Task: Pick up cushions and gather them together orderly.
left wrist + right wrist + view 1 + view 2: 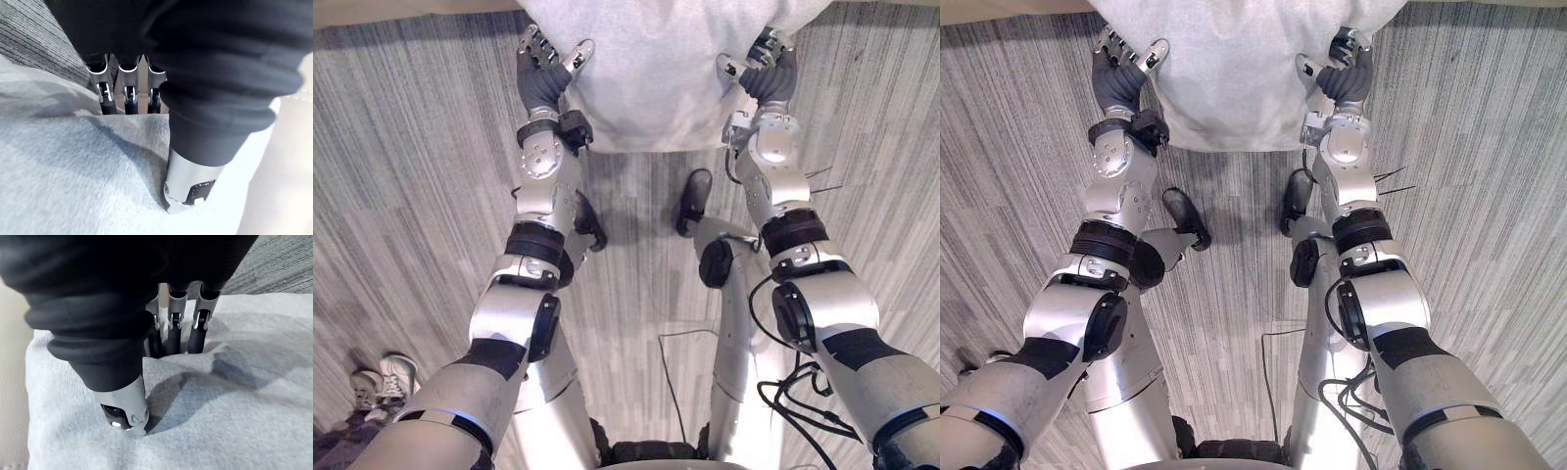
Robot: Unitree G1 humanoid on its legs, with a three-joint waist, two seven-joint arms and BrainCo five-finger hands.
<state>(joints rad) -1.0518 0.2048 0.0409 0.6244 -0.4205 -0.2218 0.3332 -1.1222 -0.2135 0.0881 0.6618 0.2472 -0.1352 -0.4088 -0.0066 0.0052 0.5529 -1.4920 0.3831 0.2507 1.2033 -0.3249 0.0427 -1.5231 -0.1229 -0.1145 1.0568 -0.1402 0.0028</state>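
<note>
A light grey cushion (656, 69) lies straight ahead of me at the far side of the carpet, between my two hands. My left hand (543, 73) pinches its left edge: the fingers (127, 93) curl under the fabric (58, 171) and the thumb (188, 186) presses on top. On the right edge, my right hand (769, 73) holds the same way, with its fingers (171, 328) tucked into the cloth (220, 406) and its thumb (122, 406) on top. I cannot tell whether the cushion rests on the floor or is lifted.
Grey striped carpet (411, 196) spreads to both sides. A person's pale shoes (382, 382) stand at the lower left. A pale beige surface (411, 8) runs along the far edge behind the cushion.
</note>
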